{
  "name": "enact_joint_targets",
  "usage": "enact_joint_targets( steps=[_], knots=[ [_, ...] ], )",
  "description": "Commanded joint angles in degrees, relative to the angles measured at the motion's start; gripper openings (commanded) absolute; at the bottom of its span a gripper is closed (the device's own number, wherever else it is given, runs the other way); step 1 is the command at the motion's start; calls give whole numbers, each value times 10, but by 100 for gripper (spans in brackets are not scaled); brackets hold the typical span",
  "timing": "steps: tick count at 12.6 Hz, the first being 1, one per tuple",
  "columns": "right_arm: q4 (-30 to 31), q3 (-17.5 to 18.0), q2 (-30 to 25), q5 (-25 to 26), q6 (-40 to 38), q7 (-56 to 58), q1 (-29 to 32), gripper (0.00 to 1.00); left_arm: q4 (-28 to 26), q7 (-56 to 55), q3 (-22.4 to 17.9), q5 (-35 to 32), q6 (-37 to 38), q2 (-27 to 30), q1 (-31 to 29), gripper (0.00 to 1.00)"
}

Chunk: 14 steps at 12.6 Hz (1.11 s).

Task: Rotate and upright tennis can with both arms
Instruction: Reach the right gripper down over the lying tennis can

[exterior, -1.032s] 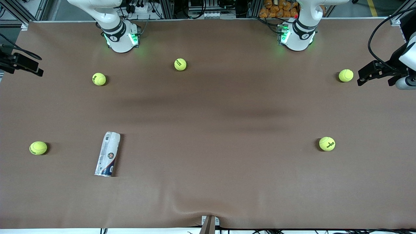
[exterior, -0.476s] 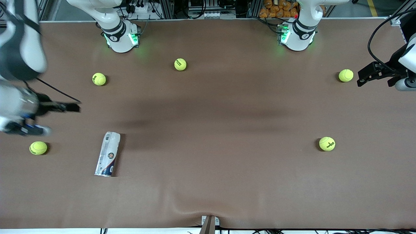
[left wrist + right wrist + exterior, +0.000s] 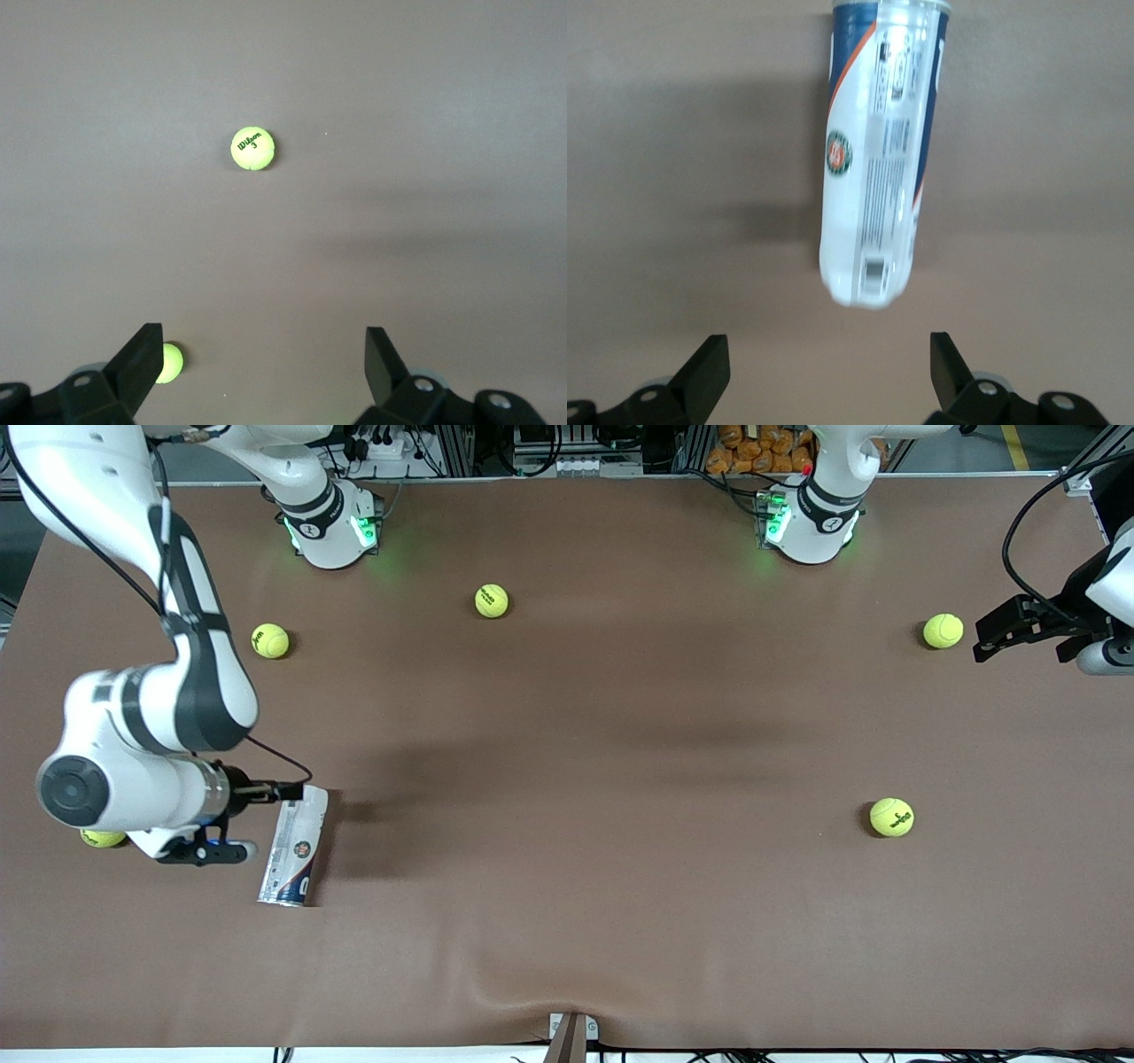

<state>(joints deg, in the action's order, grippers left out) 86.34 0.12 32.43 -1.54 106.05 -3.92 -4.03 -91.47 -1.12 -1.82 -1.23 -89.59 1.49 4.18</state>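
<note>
Moved: since half a second ago my right arm point(image 3: 151, 708) has swung in over the right arm's end of the table, bringing my right gripper point(image 3: 252, 822) down beside the tennis can; the can and the balls lie where they were.
Tennis can point(image 3: 294, 845): lies on its side on the brown table point(image 3: 585, 797), its metallic rim toward the front camera and its rounded white end toward the robot bases.
Right gripper: its fingers are spread wide; in the right wrist view point(image 3: 824, 367) the can point(image 3: 877, 168) lies just past the fingertips, apart from them.
Left gripper point(image 3: 1010, 627): waits at the left arm's end of the table with its fingers spread wide point(image 3: 257, 359).
Tennis balls: one point(image 3: 104, 837) sits mostly hidden under my right arm, one point(image 3: 269, 640) lies nearer the right arm's base, one point(image 3: 492, 600) lies between the bases, one point(image 3: 943, 631) lies just beside the left gripper, and one point(image 3: 891, 817) lies nearer the front camera.
Can contents: I cannot tell; the label covers it.
Cut off: my left arm mostly runs out of the front view.
</note>
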Motion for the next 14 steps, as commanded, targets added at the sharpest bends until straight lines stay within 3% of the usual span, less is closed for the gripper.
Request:
enact_joint_targets(
  steps=[1, 10, 14],
  knots=[
    [32, 1, 28, 1, 75, -3, 4, 100, 9, 13, 1, 10, 3, -3, -5, 100],
    [64, 1, 82, 10, 209, 7, -5, 100, 8, 15, -1, 19, 4, -3, -10, 100],
    [64, 1, 93, 43, 245, 52, 0, 100, 8, 16, -1, 20, 4, -3, -11, 100]
  ],
)
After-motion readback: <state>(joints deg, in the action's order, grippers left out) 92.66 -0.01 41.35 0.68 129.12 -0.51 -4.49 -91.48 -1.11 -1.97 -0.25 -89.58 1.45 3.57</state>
